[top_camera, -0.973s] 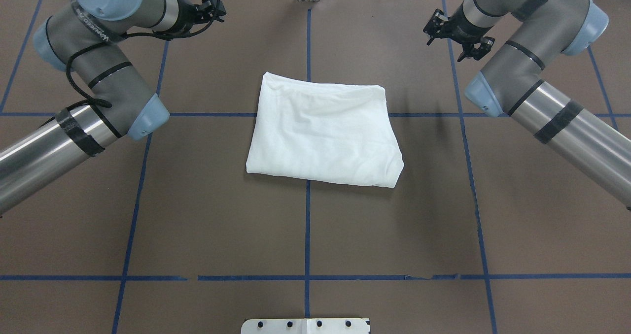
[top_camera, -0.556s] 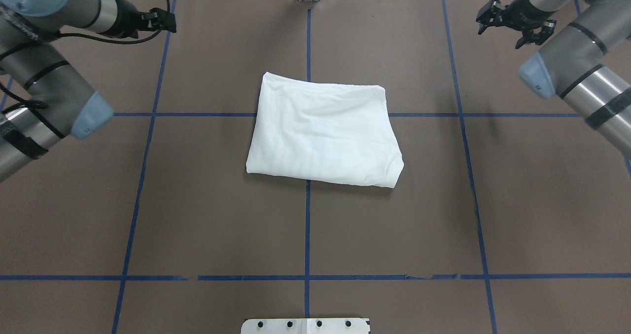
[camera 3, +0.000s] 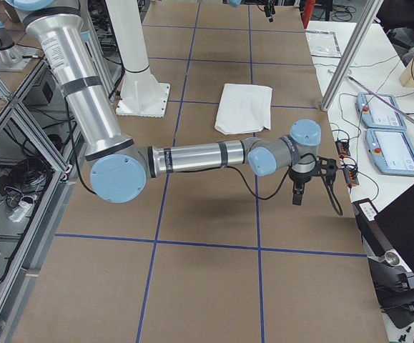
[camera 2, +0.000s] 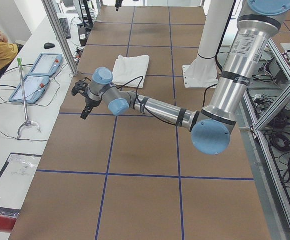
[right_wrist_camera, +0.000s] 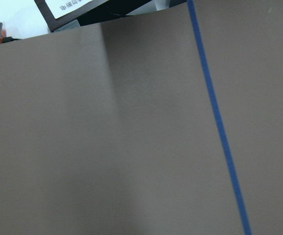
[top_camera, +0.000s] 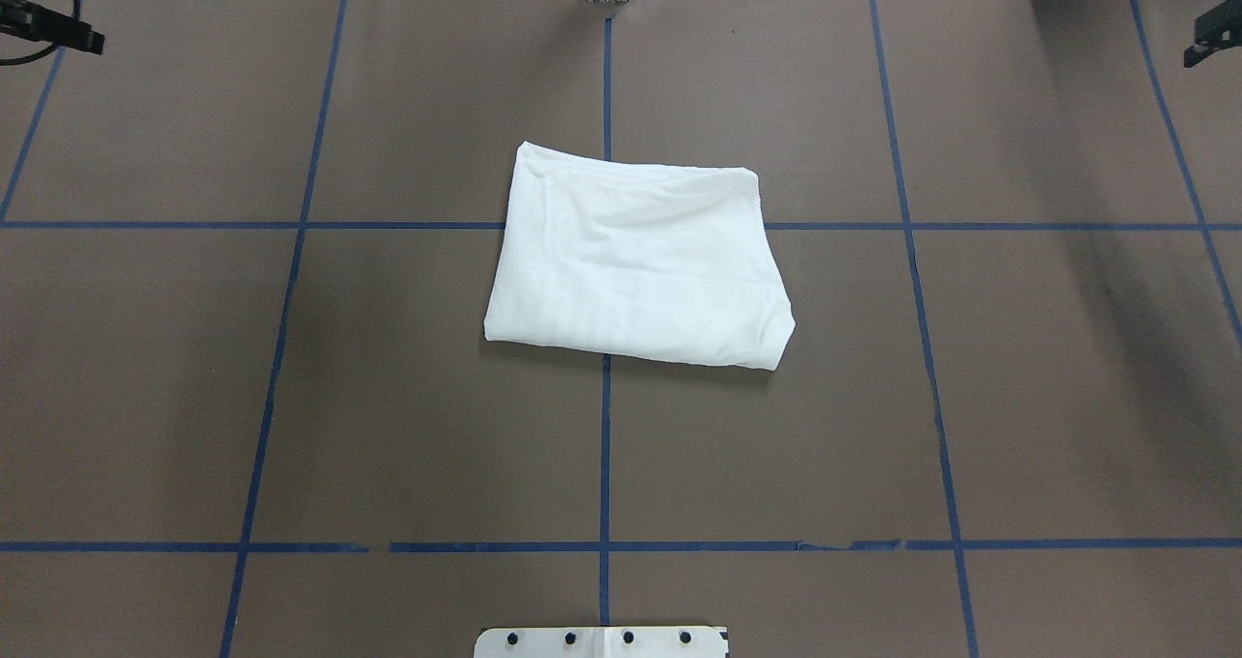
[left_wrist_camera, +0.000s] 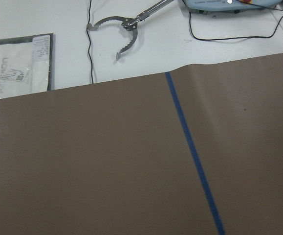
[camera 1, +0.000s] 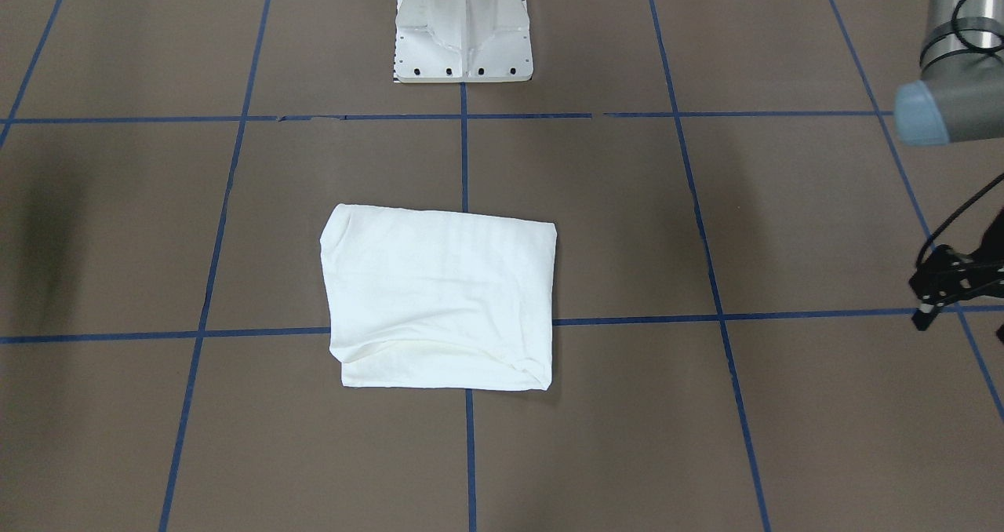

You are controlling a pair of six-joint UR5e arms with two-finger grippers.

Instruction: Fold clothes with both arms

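Hovering well apart from the folded T-shirt are left claw and right claw; both are fully open.

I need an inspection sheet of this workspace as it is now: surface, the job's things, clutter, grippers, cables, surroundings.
Surface: brown table with blue tape lines.
Job's things: white T-shirt lies folded at the centre, no gripper touching it.
Clutter: nothing seen.
Grippers: left gripper and right gripper at opposite table ends, away from the shirt; both fully open.
Cables: black cable loops at the left wrist.
Surroundings: teach pendants and grabber tool on the side bench.
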